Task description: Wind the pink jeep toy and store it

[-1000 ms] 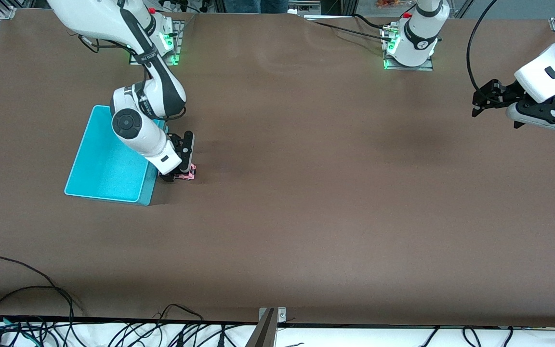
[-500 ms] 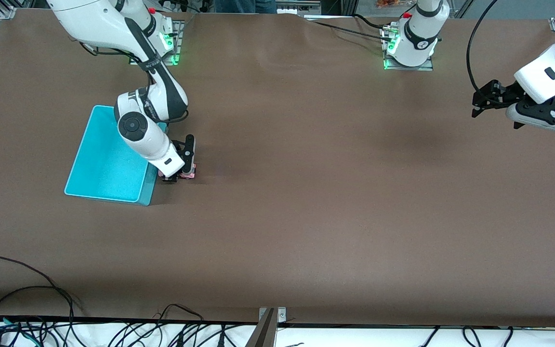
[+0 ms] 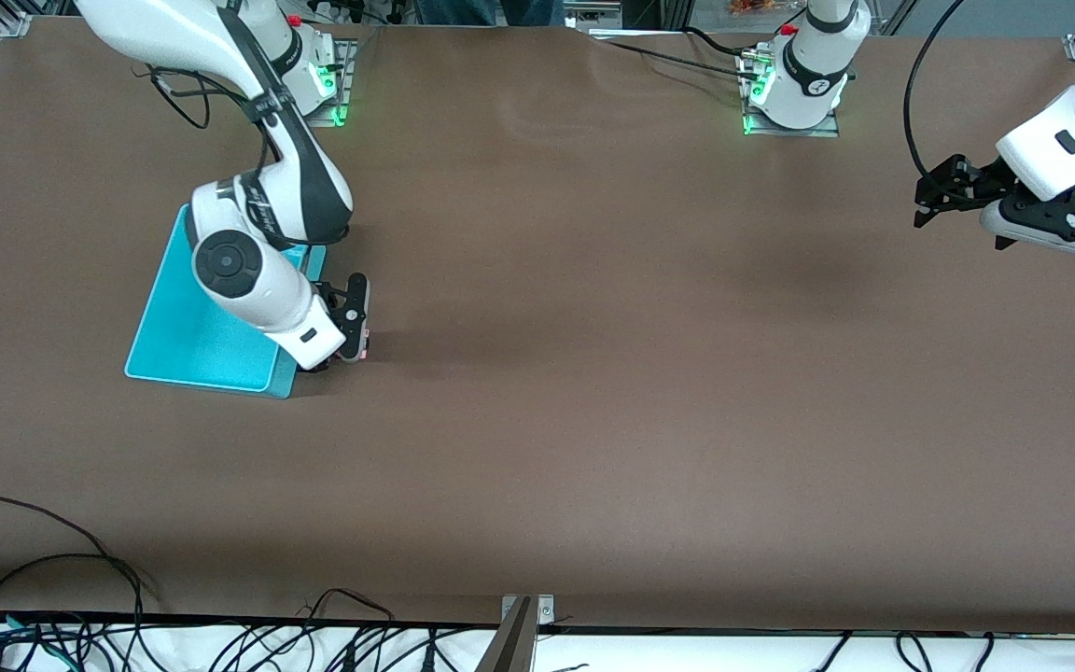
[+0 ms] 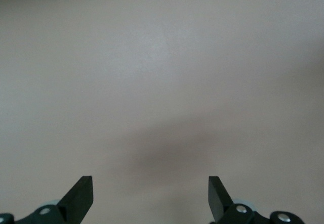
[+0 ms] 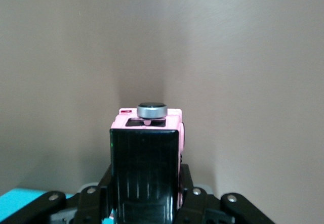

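- right pincer (image 3: 348, 350) clamped on pink jeep toy (image 5: 147, 155), low over tabletop (image 3: 593, 373), cyan bin (image 3: 192, 345) just beside
- left pincer (image 4: 150, 198) wide open, empty, waiting well apart

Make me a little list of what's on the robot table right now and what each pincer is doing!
pink jeep toy: gripped in the right pincer, beside the cyan bin
right pincer: shut on the pink jeep toy, low at the bin's edge
cyan bin: on the table at the right arm's end
left pincer: open, holding nothing, waiting over bare table
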Motion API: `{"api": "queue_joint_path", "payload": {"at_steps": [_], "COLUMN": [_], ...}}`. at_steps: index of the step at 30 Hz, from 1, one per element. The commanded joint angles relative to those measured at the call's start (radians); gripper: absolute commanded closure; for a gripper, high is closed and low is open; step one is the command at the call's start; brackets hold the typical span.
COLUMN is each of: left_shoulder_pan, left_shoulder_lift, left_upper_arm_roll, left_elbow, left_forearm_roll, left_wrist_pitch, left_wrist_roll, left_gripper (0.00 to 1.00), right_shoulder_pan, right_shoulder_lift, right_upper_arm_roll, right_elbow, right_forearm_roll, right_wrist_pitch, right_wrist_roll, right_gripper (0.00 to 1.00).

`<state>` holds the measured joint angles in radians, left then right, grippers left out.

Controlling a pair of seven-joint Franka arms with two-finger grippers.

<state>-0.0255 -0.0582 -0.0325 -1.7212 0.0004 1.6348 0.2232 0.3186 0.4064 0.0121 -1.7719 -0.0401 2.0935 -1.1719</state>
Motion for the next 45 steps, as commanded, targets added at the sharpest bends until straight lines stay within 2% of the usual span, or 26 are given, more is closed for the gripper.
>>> {"api": "queue_joint_path", "payload": {"at_steps": [1,6,13,18,22,30,35,45], "left_shoulder_pan": [-0.004,-0.004,-0.005,-0.005,-0.007,-0.007,-0.007,-0.007], "left_shoulder_lift": [0.009,0.009,0.009,0.009,0.009,0.009,0.009,0.009], "left_upper_arm_roll": [0.002,0.000,0.000,0.000,0.000,0.000,0.000,0.000], "left_elbow": [0.025,0.025,0.025,0.025,0.025,0.025,0.025,0.025], "left_forearm_roll": [-0.016,-0.016,-0.014,-0.014,-0.014,-0.014,-0.014,-0.014], "left_wrist_pitch": [-0.010,-0.010,-0.010,-0.010,-0.010,-0.010,-0.010,-0.010], "left_wrist_roll": [-0.002,-0.004,-0.004,-0.004,-0.004,-0.002,-0.005,-0.005], "left_gripper": [0.00,0.00,0.00,0.00,0.00,0.00,0.00,0.00], "right_shoulder_pan": [-0.015,-0.056,-0.073,-0.073,-0.073,-0.072,-0.073,-0.073], "right_shoulder_lift": [-0.037,-0.112,-0.186,-0.228,-0.282,-0.373,-0.368,-0.360], "right_upper_arm_roll": [-0.012,-0.050,-0.156,-0.205,-0.231,-0.253,-0.271,-0.290], "right_elbow": [0.120,0.135,0.121,0.025,-0.121,-0.446,-0.547,-0.733], "right_forearm_roll": [0.008,0.043,0.080,0.086,0.106,0.109,0.112,0.118], "right_wrist_pitch": [-0.191,-0.315,-0.455,-0.460,-0.377,-0.089,0.043,0.287], "right_wrist_roll": [0.009,-0.011,-0.155,-0.253,-0.301,-0.382,-0.459,-0.477], "right_gripper": [0.82,0.82,0.82,0.82,0.82,0.82,0.82,0.81]}}
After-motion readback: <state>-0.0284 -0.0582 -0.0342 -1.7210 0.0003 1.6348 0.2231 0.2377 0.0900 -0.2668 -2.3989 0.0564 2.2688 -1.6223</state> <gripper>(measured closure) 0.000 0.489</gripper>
